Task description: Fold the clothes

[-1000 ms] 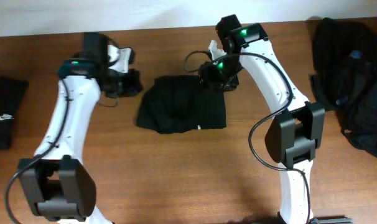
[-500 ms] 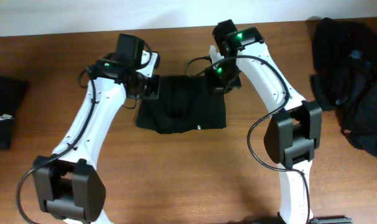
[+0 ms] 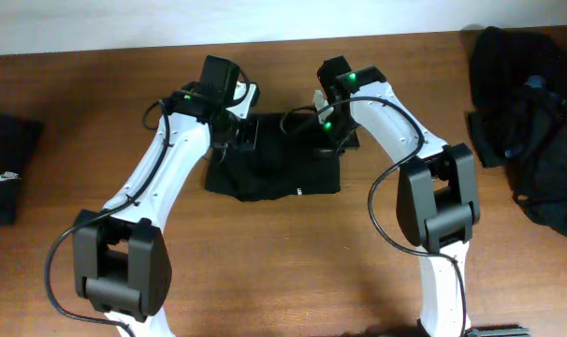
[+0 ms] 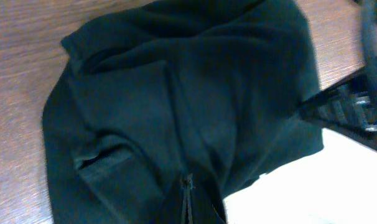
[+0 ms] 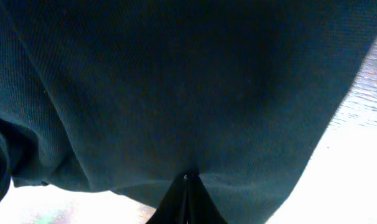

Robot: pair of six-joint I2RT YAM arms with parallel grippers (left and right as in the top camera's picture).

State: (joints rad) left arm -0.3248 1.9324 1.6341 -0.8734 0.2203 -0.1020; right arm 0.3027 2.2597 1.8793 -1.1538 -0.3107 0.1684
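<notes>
Garment pinched, left tool moved in, right tool closed

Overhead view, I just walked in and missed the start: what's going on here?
A black shirt lies spread at centre. The right gripper is shut on its right part. The left gripper, also shut, is raised over the shirt's left part; whether it grips is unclear. A folded garment lies left, a pile right.
</notes>
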